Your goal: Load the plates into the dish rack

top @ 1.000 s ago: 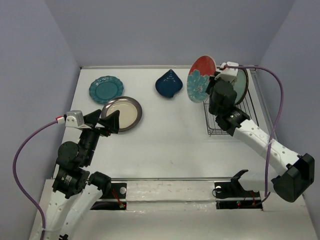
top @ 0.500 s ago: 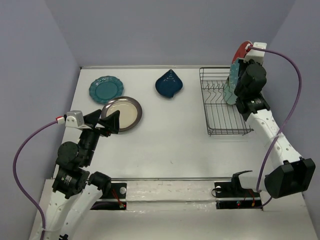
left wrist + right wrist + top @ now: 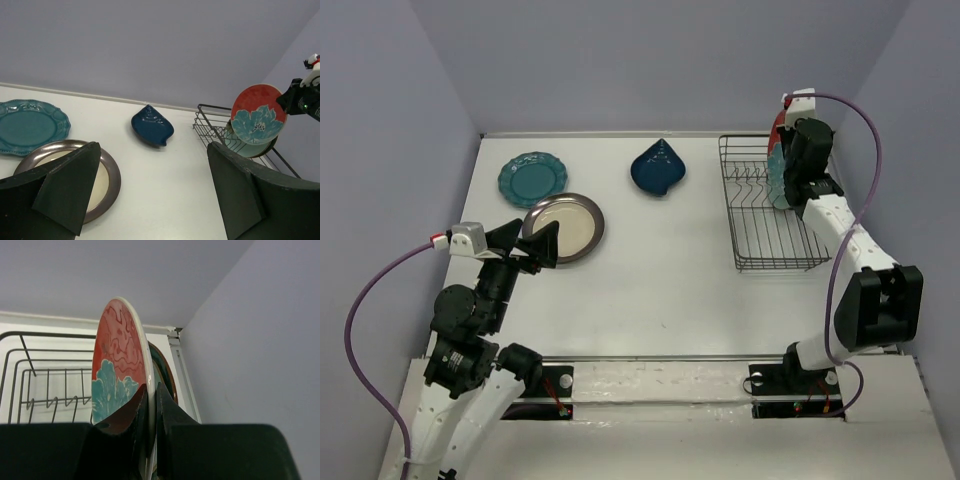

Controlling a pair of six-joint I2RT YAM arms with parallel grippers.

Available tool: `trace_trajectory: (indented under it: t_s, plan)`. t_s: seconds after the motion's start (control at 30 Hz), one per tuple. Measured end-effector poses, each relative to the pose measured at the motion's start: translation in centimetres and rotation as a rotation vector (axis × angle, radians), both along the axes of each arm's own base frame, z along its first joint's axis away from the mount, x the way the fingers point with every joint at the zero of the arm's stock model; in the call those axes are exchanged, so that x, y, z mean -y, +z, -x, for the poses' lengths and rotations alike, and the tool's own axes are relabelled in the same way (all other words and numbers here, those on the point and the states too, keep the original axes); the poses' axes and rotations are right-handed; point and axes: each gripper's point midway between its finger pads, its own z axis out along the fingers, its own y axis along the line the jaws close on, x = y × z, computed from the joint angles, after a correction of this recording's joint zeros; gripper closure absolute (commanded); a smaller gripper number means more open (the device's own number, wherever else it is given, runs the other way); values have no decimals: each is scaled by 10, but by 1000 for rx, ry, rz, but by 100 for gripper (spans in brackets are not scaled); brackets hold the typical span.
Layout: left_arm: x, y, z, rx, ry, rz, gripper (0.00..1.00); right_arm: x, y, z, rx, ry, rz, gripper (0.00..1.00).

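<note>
While the right pincer (image 3: 150, 396) is clamped on the rim of the red-and-teal floral plate (image 3: 259, 114), holding it on edge above the far right end of the dish rack (image 3: 765, 235), the job is to lower it cleanly into a free slot. Two plates look to stand at that end of the rack already: a dark glossy one (image 3: 163, 371) just behind the floral plate and a pale mint one (image 3: 243, 146) below it, so I judge the gap to be tight. The plate should go down upright and parallel to its neighbours, with its bottom edge aimed between two prongs on the side nearer the rack's open middle. Any tilt risks ceramic knocking ceramic. Descent should be slow, and the fingers should let go only once the rim rests on the wire floor with a prong backing it. Whether the pincer will clear the rack's right wall cannot be told from here. Well left of the rack, the left pincer (image 3: 154, 150) hangs with jaws wide apart over the cream plate with brown rim (image 3: 575, 225), holding nothing. The scalloped teal plate (image 3: 532, 178) and the navy teardrop plate (image 3: 658, 168), the latter nearer the rack, lie flat on the tabletop (image 3: 660, 280).
</note>
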Motion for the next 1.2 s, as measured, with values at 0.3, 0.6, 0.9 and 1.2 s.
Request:
trace_trajectory:
  t_s: [0.3,0.6,0.9,1.2]
  plan:
    - [0,0,0,0,0,1,1,5,-12,-6,-23,2,-8,93]
    - [0,0,0,0,0,0,1,20,-12,-5,-22,-34,-9,93]
    - [0,0,0,0,0,1,1,19,-19,-6,-27,-27,-32,93]
    - [0,0,0,0,0,0,1,16,-61,-13,-90,-22,-58,93]
